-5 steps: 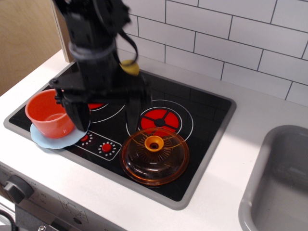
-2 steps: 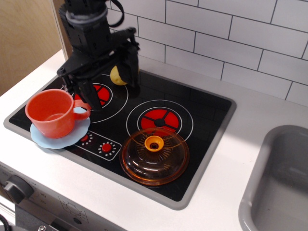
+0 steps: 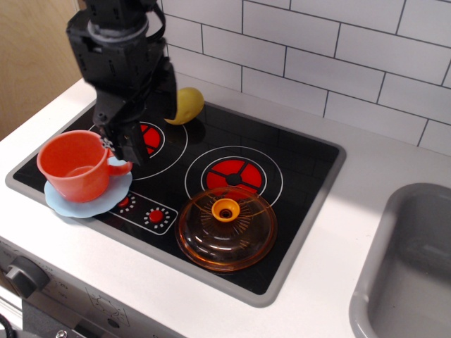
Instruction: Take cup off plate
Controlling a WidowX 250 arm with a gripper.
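The cup [image 3: 73, 166] stands upright on the plate [image 3: 95, 203] at the near left corner of the black stovetop [image 3: 296, 176], its open mouth up and its small handle [image 3: 120, 167] sticking out to the right. The pale blue plate shows as a wavy rim around the cup's base, mostly on the near and right sides. My gripper [image 3: 134, 144] hangs just to the right of the cup, above the left red burner [image 3: 151, 137], with the lower finger tips close to the cup's handle; whether they touch it I cannot tell. My fingers look close together from this angle, but my jaws are in fact spread wide. Just behind me, at the far edge of the stovetop, a yellow lemon-like fruit [image 3: 186, 104] peeks out to my right. Further right is the second red burner [image 3: 236, 174], and nearer than that lies the transparent orange lid [image 3: 225, 227] with its knob up, well apart from the cup. The white counter [image 3: 338, 282] surrounds the stovetop, a grey sink [image 3: 409, 267] sits at the right edge, and white tiles [image 3: 338, 56] back the scene.
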